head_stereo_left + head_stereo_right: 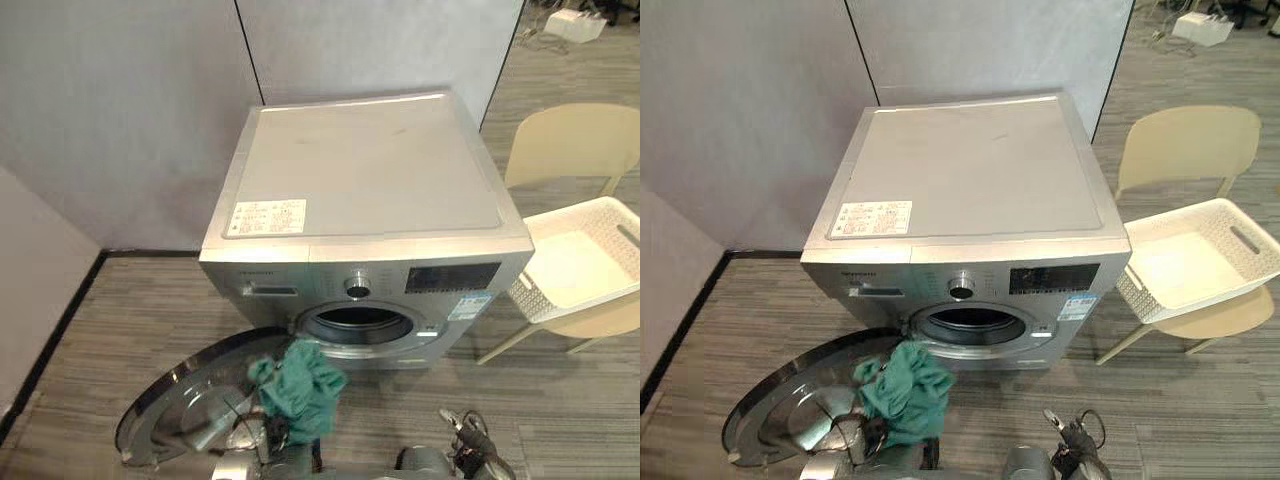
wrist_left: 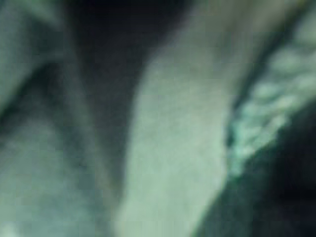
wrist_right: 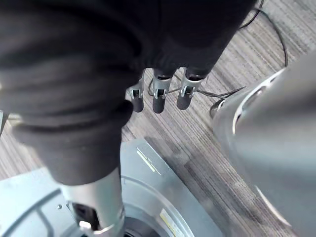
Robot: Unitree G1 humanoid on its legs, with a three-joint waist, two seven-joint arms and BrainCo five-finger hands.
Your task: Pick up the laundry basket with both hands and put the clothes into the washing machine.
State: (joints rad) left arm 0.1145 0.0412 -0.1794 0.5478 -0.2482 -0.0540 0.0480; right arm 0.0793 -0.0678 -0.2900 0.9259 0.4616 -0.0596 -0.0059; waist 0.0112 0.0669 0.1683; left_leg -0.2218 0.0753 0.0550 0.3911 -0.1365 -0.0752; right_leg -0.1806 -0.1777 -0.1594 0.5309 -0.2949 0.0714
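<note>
We log the basket point(image 1: 535, 300) empty on the chair point(image 1: 570, 140), the green cloth point(image 1: 298, 388) held in the left robot hand point(image 1: 240, 432), just below the open washing machine point(image 1: 370, 170) drum, the right robot hand point(image 3: 158, 96) slack and empty, and loading still to do

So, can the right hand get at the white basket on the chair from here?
Probably not without a step. The right hand hangs low in front of the washing machine, fingers relaxed; the basket sits on the chair well off to the right. Only floor lies between.
</note>
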